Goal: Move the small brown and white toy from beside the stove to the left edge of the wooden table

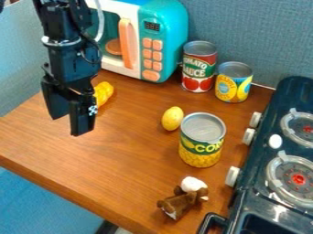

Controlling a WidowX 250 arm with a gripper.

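End effector [66, 125] over worktop [122, 155], fingers well parted, nothing gripped. Yellow toy [104, 92] just behind, partly hidden. Corn can [202, 141] upright, flat base presumably keeping it steady; lemon [172, 119] resting lengthwise beside it. Plush animal [182, 200] slumped near stove [293, 89], likely too soft to stand.

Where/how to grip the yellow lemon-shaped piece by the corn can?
Bring the gripper down from above, jaws closing across the middle of the lemon-shaped piece. It lies longer than it is wide, so the narrow way should suit; the rounded ends would likely slip. Watch clearance to the corn can close by.
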